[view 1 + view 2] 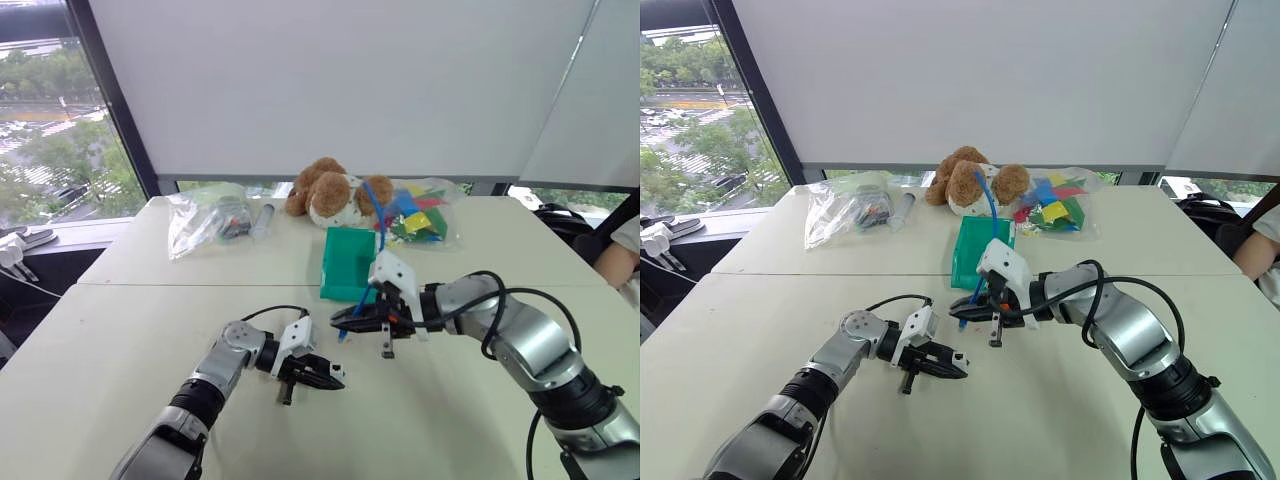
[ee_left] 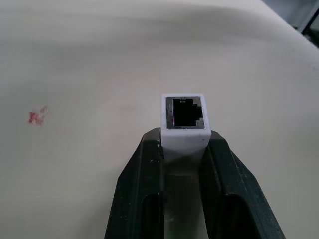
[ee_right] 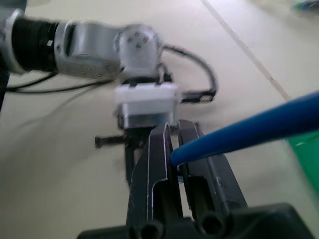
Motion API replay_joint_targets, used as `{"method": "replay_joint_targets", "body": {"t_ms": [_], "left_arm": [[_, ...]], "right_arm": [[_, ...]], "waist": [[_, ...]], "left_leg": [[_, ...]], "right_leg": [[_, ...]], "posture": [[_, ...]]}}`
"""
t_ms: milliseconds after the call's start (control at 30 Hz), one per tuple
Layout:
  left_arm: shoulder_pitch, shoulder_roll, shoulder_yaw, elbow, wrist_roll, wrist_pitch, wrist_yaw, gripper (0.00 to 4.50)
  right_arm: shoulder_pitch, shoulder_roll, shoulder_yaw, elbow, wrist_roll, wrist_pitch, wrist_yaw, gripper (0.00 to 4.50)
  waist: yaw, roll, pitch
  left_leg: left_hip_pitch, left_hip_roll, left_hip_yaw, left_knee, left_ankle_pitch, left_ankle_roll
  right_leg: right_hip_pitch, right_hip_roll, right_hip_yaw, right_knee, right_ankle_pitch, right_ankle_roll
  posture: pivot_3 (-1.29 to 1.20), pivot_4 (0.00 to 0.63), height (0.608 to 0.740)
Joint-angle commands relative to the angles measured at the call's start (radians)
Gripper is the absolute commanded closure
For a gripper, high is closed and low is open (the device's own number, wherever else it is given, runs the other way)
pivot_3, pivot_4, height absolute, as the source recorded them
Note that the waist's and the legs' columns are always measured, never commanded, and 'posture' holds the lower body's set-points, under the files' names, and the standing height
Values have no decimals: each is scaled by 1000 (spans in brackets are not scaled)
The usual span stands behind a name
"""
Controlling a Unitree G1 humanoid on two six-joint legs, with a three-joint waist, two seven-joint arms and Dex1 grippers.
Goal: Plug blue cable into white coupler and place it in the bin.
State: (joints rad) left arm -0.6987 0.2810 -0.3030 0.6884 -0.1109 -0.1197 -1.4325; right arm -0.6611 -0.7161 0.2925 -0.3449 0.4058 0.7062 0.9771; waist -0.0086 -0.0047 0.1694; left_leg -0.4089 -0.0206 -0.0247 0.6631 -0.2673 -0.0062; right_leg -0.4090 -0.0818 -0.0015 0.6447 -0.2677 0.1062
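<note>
A small white coupler (image 2: 184,122) sits pinched between the black fingers (image 2: 142,174) of my left gripper (image 1: 333,375), its dark socket facing outward, just above the table. To its right and slightly higher, my right gripper (image 1: 340,322) is shut on the blue cable (image 3: 259,127) near one end, pointing left toward the left gripper (image 3: 147,102). From that grip the cable (image 1: 381,225) rises in an arc over the teal-green bin (image 1: 347,262), which stands just behind the right gripper. The plug at the cable's held end pokes out just below the fingers.
A brown and white plush dog (image 1: 325,192) lies behind the bin, with a clear bag of coloured pieces (image 1: 420,215) to its right and another clear bag (image 1: 205,218) to its left. A person's arm (image 1: 620,258) shows at the table's right edge.
</note>
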Motion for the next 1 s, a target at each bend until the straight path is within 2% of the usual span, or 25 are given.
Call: {"method": "replay_joint_targets", "body": {"t_ms": [33, 600, 1000], "left_arm": [[-17, -5, -25, 44, 47, -39, 13, 4165], [-25, -14, -32, 95, 93, -113, 22, 4165], [-20, -17, -28, 92, 92, -113, 27, 4165]], "right_arm": [[12, -5, 18, -35, -33, -41, 17, 4500], [39, 47, 106, 43, -159, -138, 43, 4500], [63, 28, 124, 46, -203, -149, 83, 4500]], "waist": [[0, 0, 0], [3, 0, 0], [3, -1, -1]], "left_leg": [[0, 0, 0, 0, 0, 0], [1, 0, -1, 2, 0, 0], [2, 0, -1, 2, 0, 0]], "right_leg": [[0, 0, 0, 0, 0, 0], [2, 0, 0, 0, 0, 0], [4, 0, -1, 0, 0, 0]], "posture": [[0, 150, 740], [0, 150, 740], [0, 150, 740]]}}
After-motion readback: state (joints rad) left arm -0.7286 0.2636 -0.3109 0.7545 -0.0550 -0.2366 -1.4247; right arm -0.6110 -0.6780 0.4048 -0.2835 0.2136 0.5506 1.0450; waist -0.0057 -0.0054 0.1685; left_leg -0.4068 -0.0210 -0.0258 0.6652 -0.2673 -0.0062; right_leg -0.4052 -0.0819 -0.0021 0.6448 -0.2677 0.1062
